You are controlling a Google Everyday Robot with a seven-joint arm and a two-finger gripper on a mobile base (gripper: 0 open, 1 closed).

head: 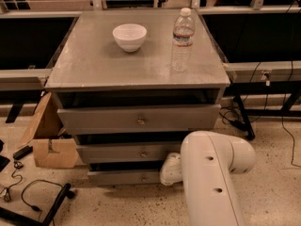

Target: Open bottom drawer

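Note:
The grey cabinet [136,74] has three drawers. The bottom drawer [120,177] is the lowest and narrowest front, with a small brassy knob at its centre. It stands slightly out from the cabinet body, with a dark gap above it. My gripper [168,172] is at the end of the bulky white arm [211,178] and sits low against the right part of the bottom drawer's front, just right of the knob. The arm hides the right ends of the middle drawer [127,152] and the bottom drawer.
A white bowl [129,36] and a clear water bottle [182,39] stand on the cabinet top. A cardboard box [49,135] leans at the cabinet's left side, with cables and a black bar [47,206] on the speckled floor. Dark table frames run behind.

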